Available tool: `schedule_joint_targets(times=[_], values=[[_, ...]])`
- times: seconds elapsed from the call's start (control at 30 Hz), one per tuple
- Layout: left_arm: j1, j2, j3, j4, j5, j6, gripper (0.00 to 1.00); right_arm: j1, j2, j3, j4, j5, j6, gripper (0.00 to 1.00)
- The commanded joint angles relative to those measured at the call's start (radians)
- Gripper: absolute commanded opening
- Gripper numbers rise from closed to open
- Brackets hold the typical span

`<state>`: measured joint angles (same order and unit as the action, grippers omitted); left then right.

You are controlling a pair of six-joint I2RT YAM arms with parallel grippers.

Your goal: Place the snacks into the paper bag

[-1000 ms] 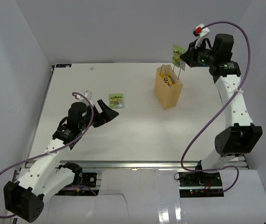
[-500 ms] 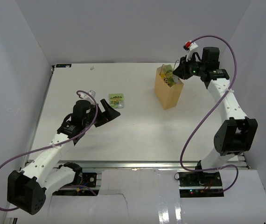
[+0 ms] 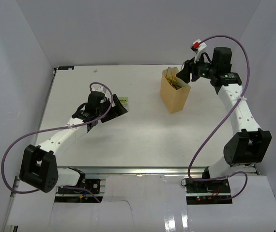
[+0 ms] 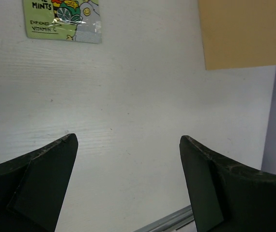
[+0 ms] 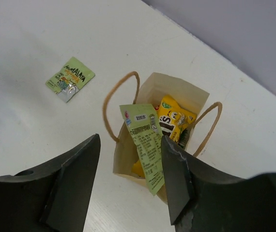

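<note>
Mint pouch [image 4: 63,21] lies flat just beyond left gripper [image 4: 128,142], jaws spread wide; right gripper [image 5: 130,140], jaws apart, hangs far right over paper bag [image 3: 174,99].

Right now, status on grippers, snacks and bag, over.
Left gripper open, short of mint pouch on table. Right gripper open over paper bag, green packet in its mouth. Nothing blocking.

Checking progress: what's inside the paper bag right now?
The paper bag holds a yellow M&M's pack, with a green-white packet at its mouth. Whatever lies deeper is covered by them.
</note>
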<state>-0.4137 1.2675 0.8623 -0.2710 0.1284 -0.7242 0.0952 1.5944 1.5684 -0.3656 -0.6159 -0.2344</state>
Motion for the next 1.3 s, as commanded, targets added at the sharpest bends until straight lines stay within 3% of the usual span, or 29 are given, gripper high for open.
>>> schedule_joint_targets(times=[0.0, 0.2, 0.5, 0.67, 0.77, 0.97, 1.27], values=[[0.015, 0.102, 0.108, -0.023, -0.081, 0.077, 0.97, 0.001, -0.143, 0.067, 0.014, -0.076, -0.069, 0.6], [0.047, 0.326, 0.253, -0.069, -0.111, 0.137, 0.96, -0.021, -0.24, -0.016, -0.012, -0.073, -0.111, 0.61], [0.075, 0.601, 0.52, -0.152, -0.226, 0.269, 0.94, -0.041, -0.358, -0.207, -0.18, -0.225, -0.341, 0.63], [0.075, 0.725, 0.616, -0.154, -0.282, 0.35, 0.94, -0.041, -0.402, -0.286, -0.196, -0.261, -0.348, 0.63], [0.075, 0.78, 0.693, -0.16, -0.247, 0.388, 0.93, -0.041, -0.409, -0.301, -0.21, -0.275, -0.345, 0.63], [0.076, 0.852, 0.733, -0.189, -0.22, 0.436, 0.87, -0.042, -0.41, -0.314, -0.213, -0.294, -0.326, 0.63], [0.078, 0.892, 0.692, -0.214, -0.194, 0.467, 0.69, -0.041, -0.401, -0.308, -0.26, -0.398, -0.328, 0.63]])
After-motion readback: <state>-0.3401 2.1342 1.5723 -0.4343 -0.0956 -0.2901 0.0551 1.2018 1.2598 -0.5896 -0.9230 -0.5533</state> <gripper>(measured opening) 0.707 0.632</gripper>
